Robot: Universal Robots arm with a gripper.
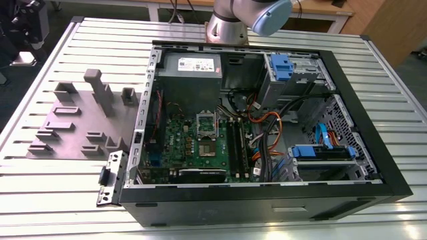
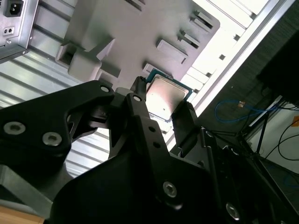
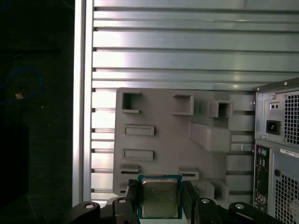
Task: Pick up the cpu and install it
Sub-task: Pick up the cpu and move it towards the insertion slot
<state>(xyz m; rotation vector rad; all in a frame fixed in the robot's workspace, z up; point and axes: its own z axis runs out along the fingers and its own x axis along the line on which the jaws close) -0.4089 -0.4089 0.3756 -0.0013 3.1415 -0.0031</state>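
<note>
The cpu (image 2: 166, 98) (image 3: 160, 198) is a small flat square chip with a dull silver top and a green edge. My gripper (image 2: 163, 101) (image 3: 160, 193) is shut on it, one black finger (image 2: 138, 100) against each of two opposite sides. In both wrist views the chip hangs in the air well above the grey fixture plate (image 2: 131, 28) (image 3: 163, 135). In the exterior view the open computer case (image 1: 267, 205) lies on its side, with the silver socket frame (image 1: 207, 125) on the green motherboard (image 1: 180, 145).
The grey fixture plate (image 1: 73, 125), with raised blocks and slots, lies on the ribbed metal table (image 1: 80, 200) at the exterior view's left of the case. The arm's base (image 1: 230, 22) stands behind the case. Cables, drive cages and a power supply (image 1: 190, 65) crowd the case.
</note>
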